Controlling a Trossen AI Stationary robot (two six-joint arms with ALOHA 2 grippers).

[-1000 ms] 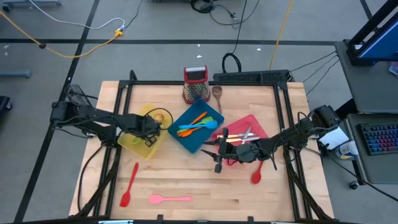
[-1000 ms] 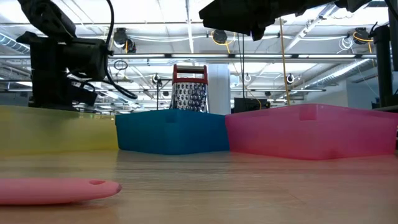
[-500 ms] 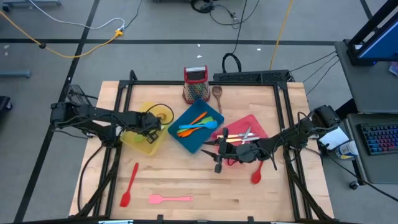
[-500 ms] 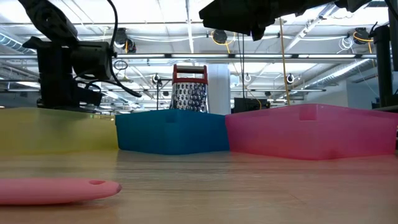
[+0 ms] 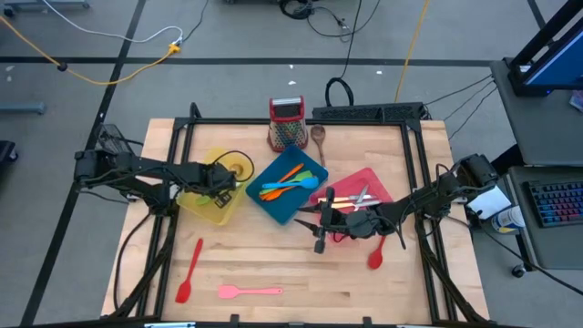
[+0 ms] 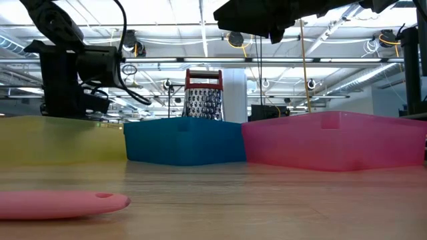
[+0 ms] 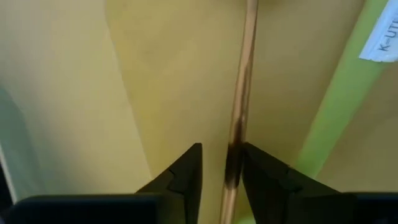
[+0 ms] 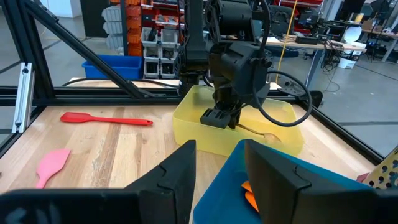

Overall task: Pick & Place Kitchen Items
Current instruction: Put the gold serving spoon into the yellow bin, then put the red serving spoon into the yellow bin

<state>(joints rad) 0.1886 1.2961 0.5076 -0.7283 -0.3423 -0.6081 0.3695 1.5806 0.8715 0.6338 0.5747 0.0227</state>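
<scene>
Over your wooden table [image 5: 273, 264], the left gripper [image 7: 221, 171] straddles, parted, a slim wooden-handled spoon [image 7: 239, 106] in the yellow plastic tray [image 5: 211, 217]; the right gripper [image 5: 321, 223] waits open.

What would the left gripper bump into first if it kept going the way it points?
Most likely the wooden spoon between its fingers, or right after it the floor of the yellow tray it lies in. The left gripper points down into that tray, close above it.

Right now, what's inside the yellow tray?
Inside the yellow tray: a wooden spoon between the left gripper fingers, and a green utensil beside it. The arm hides part of the tray floor from above.
</scene>
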